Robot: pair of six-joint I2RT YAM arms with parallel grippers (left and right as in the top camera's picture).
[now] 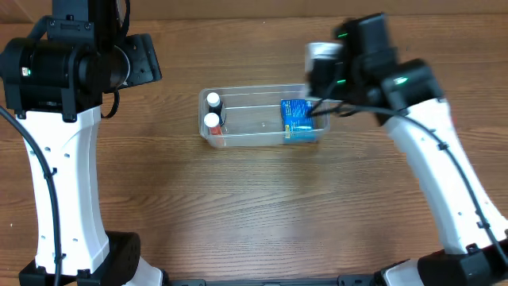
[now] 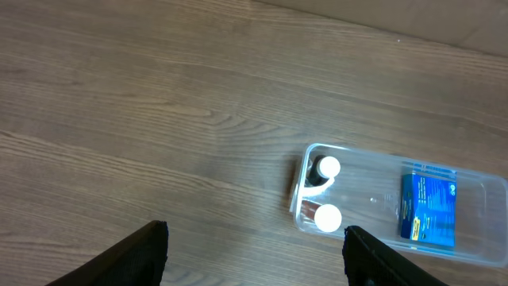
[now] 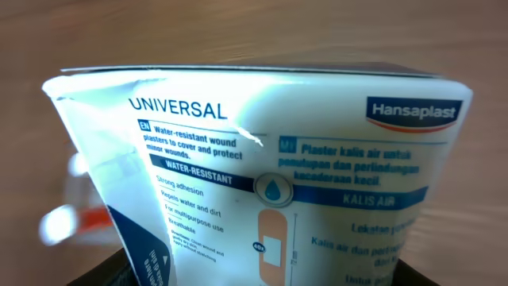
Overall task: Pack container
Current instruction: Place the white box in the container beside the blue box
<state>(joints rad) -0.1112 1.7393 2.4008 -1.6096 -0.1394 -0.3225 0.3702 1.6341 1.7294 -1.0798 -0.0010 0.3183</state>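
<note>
- My right gripper (image 1: 324,70) is clamped on one white plaster box (image 3: 262,167). The box fills the wrist view, with "UNIVERSAL" and "Hansaplast" printed across its face and my dark fingers (image 3: 143,270) at its lower corners.
- From overhead, that box sits in my grip just past the far right corner of the container. I cannot tell how high above the table it is.
- My left gripper (image 2: 254,262) is spread wide and holds nothing. Its two fingers (image 2: 143,254) frame bare wooden table (image 1: 262,206), well to the left of the container.
- There is one container (image 1: 254,117), a clear tub, at the middle of the table between my two arms. It stands with its open top up, and its long axis runs left to right across the table.
- At its left end stand two white-capped bottles (image 1: 213,100), one behind the other, both upright and close to the short wall.
- At its right end lies one blue box (image 1: 298,121), flat on the floor of the tub, its length running across the tub's short side.
- The middle of the tub between the bottles and the blue box shows only clear plastic.
</note>
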